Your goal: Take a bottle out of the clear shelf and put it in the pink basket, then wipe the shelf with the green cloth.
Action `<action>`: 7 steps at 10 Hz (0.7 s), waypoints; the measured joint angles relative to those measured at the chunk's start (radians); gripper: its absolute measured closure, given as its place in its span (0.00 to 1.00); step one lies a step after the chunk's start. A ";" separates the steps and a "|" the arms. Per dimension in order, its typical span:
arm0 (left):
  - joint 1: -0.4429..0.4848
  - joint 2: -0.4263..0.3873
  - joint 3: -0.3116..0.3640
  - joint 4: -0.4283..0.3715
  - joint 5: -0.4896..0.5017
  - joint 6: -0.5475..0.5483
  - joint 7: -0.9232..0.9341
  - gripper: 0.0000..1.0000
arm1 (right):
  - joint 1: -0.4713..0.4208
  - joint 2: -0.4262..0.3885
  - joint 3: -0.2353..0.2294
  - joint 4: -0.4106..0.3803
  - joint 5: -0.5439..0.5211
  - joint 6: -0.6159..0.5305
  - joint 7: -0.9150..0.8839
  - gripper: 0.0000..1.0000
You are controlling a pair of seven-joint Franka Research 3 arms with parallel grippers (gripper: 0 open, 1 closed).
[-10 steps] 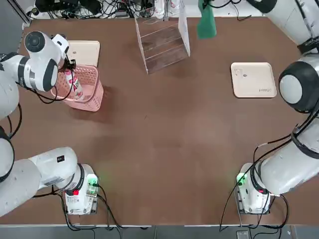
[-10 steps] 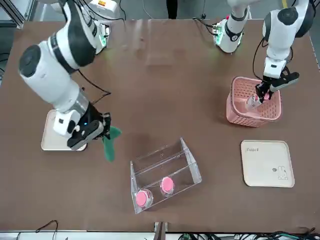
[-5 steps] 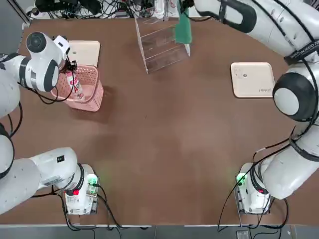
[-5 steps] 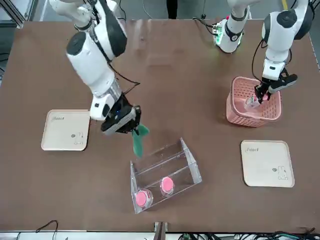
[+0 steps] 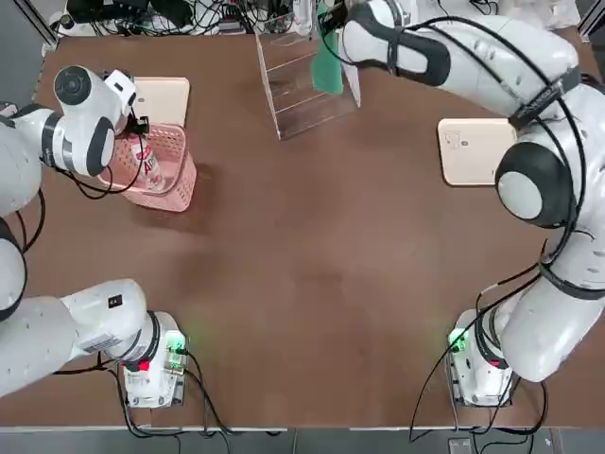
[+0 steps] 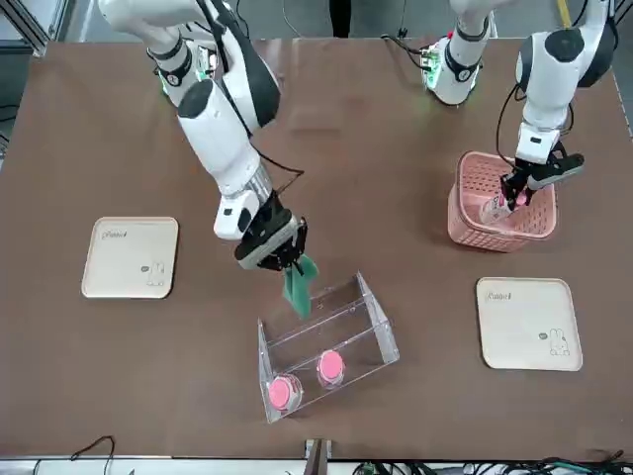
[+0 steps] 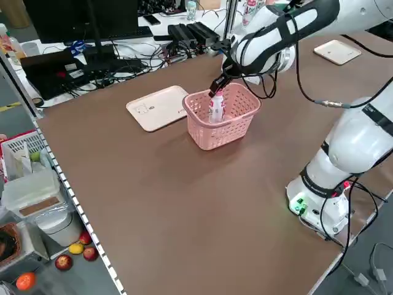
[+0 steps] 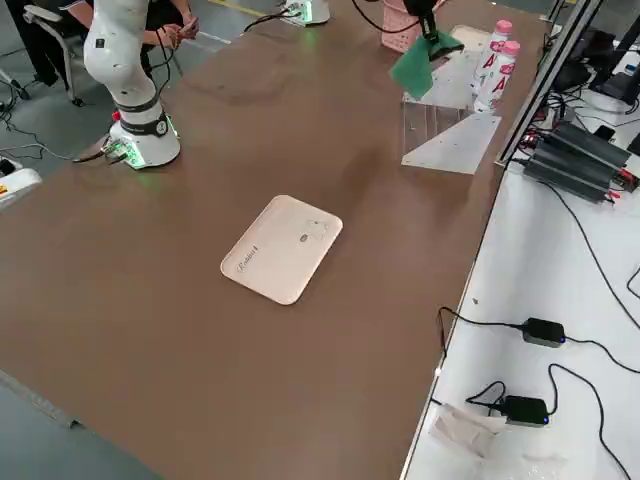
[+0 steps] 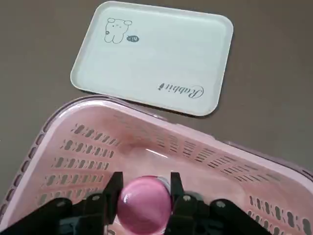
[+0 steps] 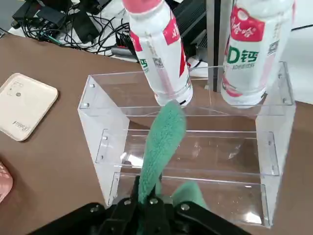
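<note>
My left gripper (image 5: 142,144) is shut on the pink cap of a white bottle (image 5: 148,164), holding it upright inside the pink basket (image 5: 180,189) at the far left. The left wrist view shows the cap (image 9: 144,203) between both fingers (image 9: 114,188). My right gripper (image 6: 280,255) is shut on the green cloth (image 6: 297,287), which hangs over the clear shelf (image 6: 374,336) at the table's far edge. In the right wrist view the cloth (image 10: 161,142) dangles in front of the shelf's tiers (image 10: 195,156). Two more bottles (image 10: 161,49) stand on the shelf.
A cream tray (image 5: 163,99) lies just beyond the basket, and a second cream tray (image 5: 480,149) lies at the right. Cables and power strips (image 5: 189,14) crowd the ledge behind the shelf. A person's hands (image 8: 175,25) show beyond the table.
My right arm has swung left with the green cloth, from the shelf's right side to over the shelf. The left gripper stays shut on the bottle in the basket.
</note>
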 joint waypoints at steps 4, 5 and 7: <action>0.003 0.003 0.000 0.003 0.003 0.000 0.000 0.56 | 0.025 0.095 -0.001 0.051 0.000 0.069 0.000 0.97; 0.003 0.004 0.000 0.003 0.003 0.000 0.000 0.56 | 0.025 0.108 -0.005 0.071 0.000 0.086 0.000 0.97; 0.003 0.004 0.000 0.003 0.003 0.000 0.000 0.56 | 0.022 0.128 -0.012 0.096 -0.001 0.123 0.000 0.97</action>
